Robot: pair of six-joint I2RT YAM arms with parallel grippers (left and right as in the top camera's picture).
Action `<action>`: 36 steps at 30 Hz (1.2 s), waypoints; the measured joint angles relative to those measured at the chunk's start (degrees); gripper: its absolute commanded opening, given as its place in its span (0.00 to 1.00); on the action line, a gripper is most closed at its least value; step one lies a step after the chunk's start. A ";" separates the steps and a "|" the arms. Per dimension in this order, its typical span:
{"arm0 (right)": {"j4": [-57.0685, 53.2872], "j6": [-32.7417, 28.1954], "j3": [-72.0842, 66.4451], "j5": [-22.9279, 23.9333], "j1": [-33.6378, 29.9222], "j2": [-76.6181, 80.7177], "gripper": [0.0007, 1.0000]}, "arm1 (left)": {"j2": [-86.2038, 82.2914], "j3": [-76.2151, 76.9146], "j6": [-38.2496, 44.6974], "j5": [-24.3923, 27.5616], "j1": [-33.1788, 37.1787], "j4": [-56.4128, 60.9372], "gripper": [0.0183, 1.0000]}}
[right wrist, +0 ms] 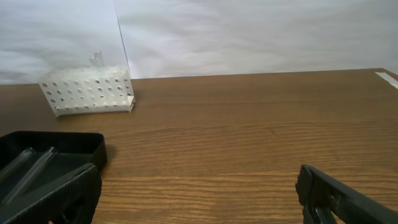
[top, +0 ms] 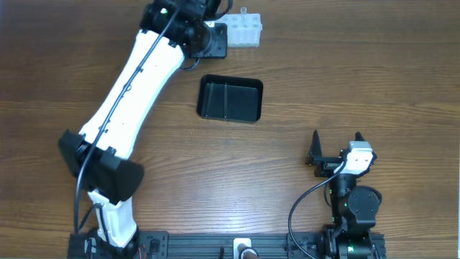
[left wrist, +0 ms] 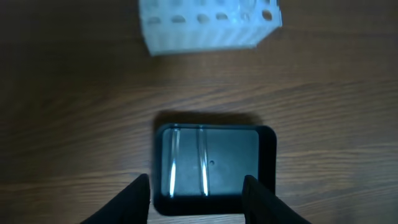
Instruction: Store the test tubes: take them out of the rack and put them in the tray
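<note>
Beneath the left hand (left wrist: 196,194), whose fingers are held apart, the black tray (left wrist: 268,163) is found. Two test tubes (left wrist: 175,164) are laid along one side of it, and the rest of its floor is left free. Beyond the tray from this hand a bare strip of worktop (left wrist: 74,106) is seen, and past it the white rack (left wrist: 205,34) stands as an obstacle. Ahead of the right hand (right wrist: 199,190), spread wide and low, open worktop is offered. The tray is met off to its side, and the rack farther ahead, with one tube (right wrist: 97,58) standing up from it.
</note>
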 measured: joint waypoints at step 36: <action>0.00 0.00 0.00 0.00 0.00 0.00 0.99 | -76.48 -82.86 0.17 -0.11 22.62 56.35 1.00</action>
